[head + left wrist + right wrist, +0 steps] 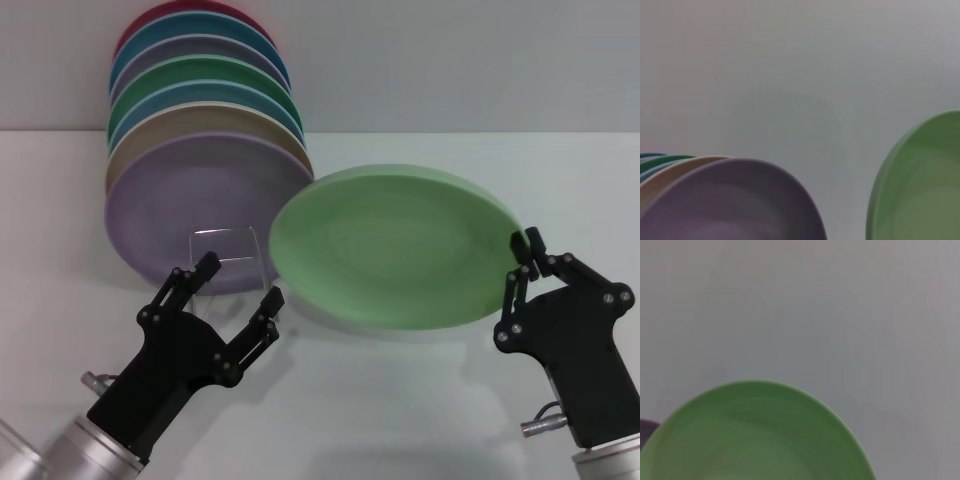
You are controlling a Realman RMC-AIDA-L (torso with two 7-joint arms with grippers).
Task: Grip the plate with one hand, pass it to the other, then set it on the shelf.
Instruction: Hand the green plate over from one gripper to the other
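- Over on the far left of my head cam, a row of plates is leaning back toward the wall, maroon at the rear, then blues, greens, a tan one, and the lavender plate sitting at the front of the row.
- I'm seeing the shelf as a thin wire loop right in front of that lavender plate, low against its face. It's much narrower than the plate behind it.
- My left gripper is hovering just below and in front of the shelf, fingers spread wide apart and gripping nothing. One fingertip is sitting near the wire loop, the other is pointing toward the near edge of the green plate, but I can't tell if it's touching.
- From the left wrist cam I'm getting the lavender plate down low with tan and green rims peeking behind it, and the mint one off to the side.
- Moving right, the plate is hanging in the air, tilted with its face toward me, just beside the stack and well off the table.
- My right gripper is pinching the plate's right rim, fingers clamped on the edge.
- Right wrist cam is mostly showing the plate's curved rim against the plain wall.
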